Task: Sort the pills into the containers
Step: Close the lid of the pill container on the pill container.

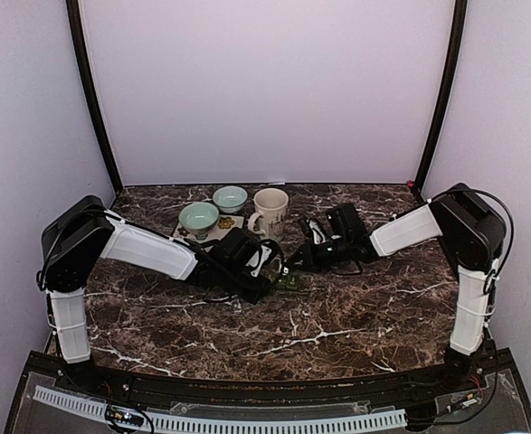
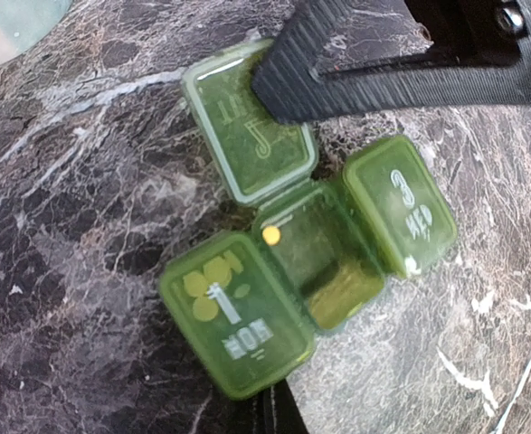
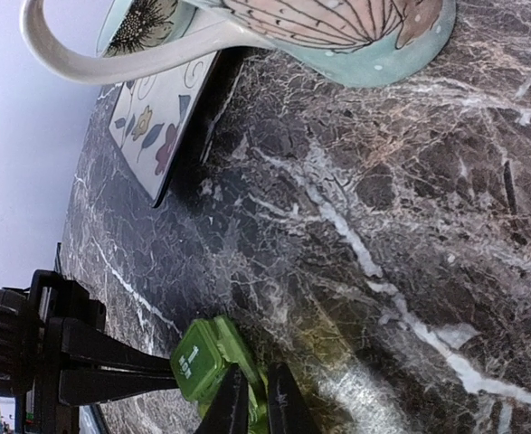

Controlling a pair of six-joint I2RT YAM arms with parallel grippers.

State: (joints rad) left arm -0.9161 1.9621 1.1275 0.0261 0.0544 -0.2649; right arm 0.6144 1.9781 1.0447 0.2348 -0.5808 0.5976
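Right end effector (image 3: 256,411), reaching in from two o'clock, rests on the flipped lid (image 2: 247,145) of the pill organizer (image 2: 238,316) at the centre of the table (image 1: 337,334), seemingly to hold it open, though whether clenched I cannot tell. One orange pill (image 2: 270,235) lies inside. Left end effector (image 1: 274,280) is down at the organizer's edge, grip equally unclear.

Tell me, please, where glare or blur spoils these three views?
Left wrist view: pill box sharp, a glare streak along its open lid, the bowl a soft sliver in the corner. Right wrist view: a pale sheen washes out the table near the bottom. Top view: even light, but the box is tiny and dark.
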